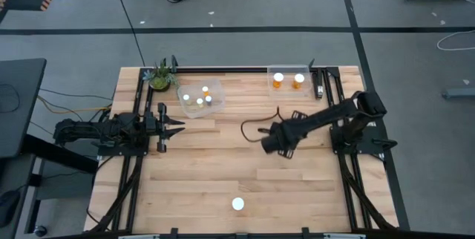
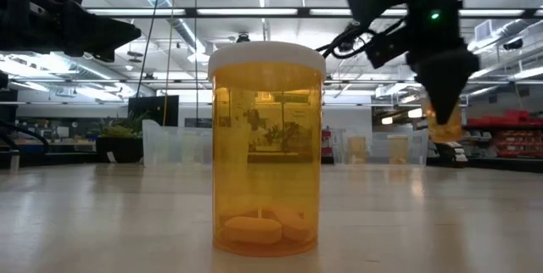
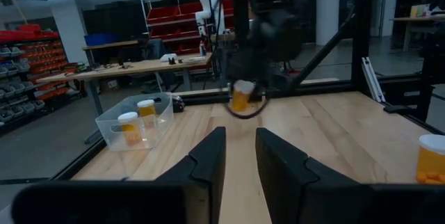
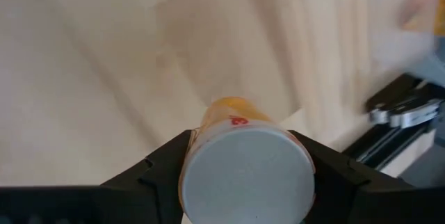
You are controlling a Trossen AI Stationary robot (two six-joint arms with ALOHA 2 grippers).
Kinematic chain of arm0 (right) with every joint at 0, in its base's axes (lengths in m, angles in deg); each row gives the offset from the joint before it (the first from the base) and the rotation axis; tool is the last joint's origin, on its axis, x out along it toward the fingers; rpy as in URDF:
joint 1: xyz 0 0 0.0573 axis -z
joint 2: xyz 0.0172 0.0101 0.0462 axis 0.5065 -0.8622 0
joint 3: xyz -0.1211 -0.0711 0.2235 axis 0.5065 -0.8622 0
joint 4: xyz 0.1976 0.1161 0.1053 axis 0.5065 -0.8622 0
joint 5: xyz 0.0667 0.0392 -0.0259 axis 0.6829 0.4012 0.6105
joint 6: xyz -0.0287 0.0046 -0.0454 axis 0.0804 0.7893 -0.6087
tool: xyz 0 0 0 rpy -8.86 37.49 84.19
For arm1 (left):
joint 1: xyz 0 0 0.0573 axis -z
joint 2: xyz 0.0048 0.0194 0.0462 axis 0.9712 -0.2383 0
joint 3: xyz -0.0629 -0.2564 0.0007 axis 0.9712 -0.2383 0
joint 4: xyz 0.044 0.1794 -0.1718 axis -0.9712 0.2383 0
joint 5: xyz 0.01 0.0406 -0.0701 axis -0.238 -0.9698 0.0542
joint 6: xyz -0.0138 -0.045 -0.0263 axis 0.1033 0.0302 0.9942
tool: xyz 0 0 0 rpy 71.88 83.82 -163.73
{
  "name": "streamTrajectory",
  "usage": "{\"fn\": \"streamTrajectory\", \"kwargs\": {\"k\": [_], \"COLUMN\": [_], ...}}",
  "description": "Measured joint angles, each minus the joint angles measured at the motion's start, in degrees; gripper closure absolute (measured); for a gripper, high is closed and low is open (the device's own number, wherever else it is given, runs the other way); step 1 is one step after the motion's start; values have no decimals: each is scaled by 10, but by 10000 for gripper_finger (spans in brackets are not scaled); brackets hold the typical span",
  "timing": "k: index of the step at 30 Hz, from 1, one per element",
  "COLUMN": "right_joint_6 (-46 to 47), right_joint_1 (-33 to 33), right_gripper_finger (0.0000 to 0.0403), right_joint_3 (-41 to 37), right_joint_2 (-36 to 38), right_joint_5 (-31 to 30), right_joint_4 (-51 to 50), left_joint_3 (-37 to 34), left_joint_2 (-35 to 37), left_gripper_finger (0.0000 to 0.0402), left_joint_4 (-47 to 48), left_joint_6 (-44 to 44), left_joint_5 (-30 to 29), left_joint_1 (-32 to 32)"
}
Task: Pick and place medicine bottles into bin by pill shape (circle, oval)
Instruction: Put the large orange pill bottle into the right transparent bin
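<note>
An orange bottle with a white cap (image 1: 237, 204) stands upright on its base near the table's near edge, close up in the low view (image 2: 267, 150), with oval pills in its bottom. My right gripper (image 1: 271, 144) is above the table's middle, shut on a second orange bottle (image 4: 233, 113), which also shows in the low view (image 2: 443, 122). My left gripper (image 1: 174, 126) waits at the table's left side, mostly shut and empty (image 3: 240, 161). My right gripper pinches the bottle between its two fingers (image 4: 163, 161), which sit on opposite sides of the white cap (image 4: 247, 175). The fingers come from above, pointing down. The bottle hangs below them, cap up, lifted clear of the table.
A clear bin (image 1: 200, 98) with several small white bottles stands at the far left. A second clear bin (image 1: 289, 79) with two orange bottles stands at the far right. A small green plant (image 1: 159, 76) sits at the far left corner.
</note>
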Motion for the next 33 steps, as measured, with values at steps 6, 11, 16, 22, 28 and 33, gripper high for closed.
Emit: {"fn": "streamTrajectory", "kwargs": {"k": [6,11,16,22,28,33], "right_joint_6": [-78,-121,-149,-191,-217,-233], "right_joint_1": [85,149,210,274,315,323], "right_gripper_finger": [174,174,174,173,173,173], "right_joint_3": [0,0,0,0,35,102], "right_joint_2": [0,0,0,0,0,0], "right_joint_5": [-21,-79,-131,-131,-132,-142], "right_joint_4": [0,-8,-7,9,14,30], "left_joint_3": [0,0,0,0,0,0], "left_joint_2": [0,0,0,0,0,0], "left_gripper_finger": [306,310,314,309,310,316], "left_joint_4": [0,0,0,0,0,0], "left_joint_6": [0,0,0,0,0,0], "left_joint_5": [0,0,0,0,0,0], "left_joint_1": [0,0,0,0,0,0]}}
